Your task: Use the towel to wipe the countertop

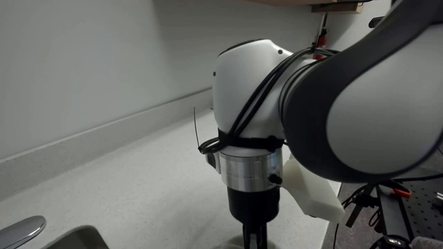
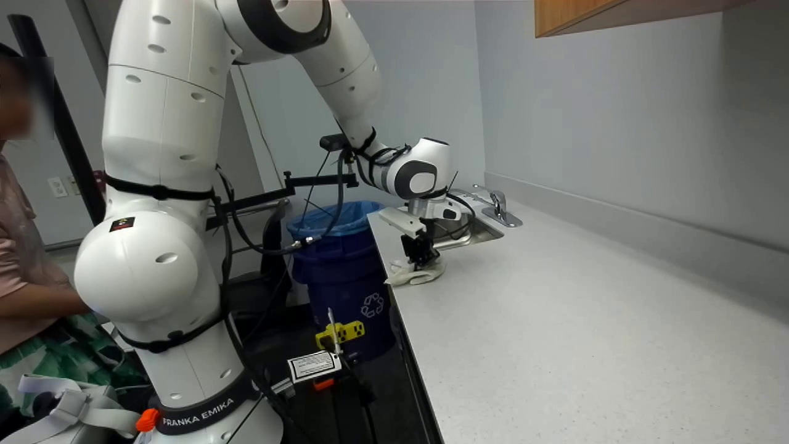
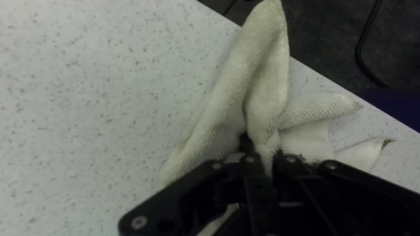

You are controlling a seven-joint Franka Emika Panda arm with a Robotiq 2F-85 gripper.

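A white, bunched towel (image 3: 226, 95) lies on the speckled light countertop (image 3: 82, 98) in the wrist view, one end reaching past the counter's edge. In an exterior view the towel (image 2: 410, 277) sits at the counter's open edge, near the sink. My gripper (image 3: 264, 152) points down and is shut on a pinched fold of the towel. It also shows in both exterior views, low over the countertop (image 1: 145, 186), at the bottom of the frame (image 1: 255, 238) in one and above the towel (image 2: 420, 262) in the other. The fingertips are partly hidden in the cloth.
A metal sink (image 2: 471, 237) with a faucet (image 2: 502, 213) is at the counter's end. A blue bin (image 2: 339, 271) stands beside the counter's open edge. A wall with a low backsplash (image 1: 104, 135) runs along the back. A wooden cabinet (image 2: 585, 15) hangs above. A person (image 2: 31, 246) is at the far left.
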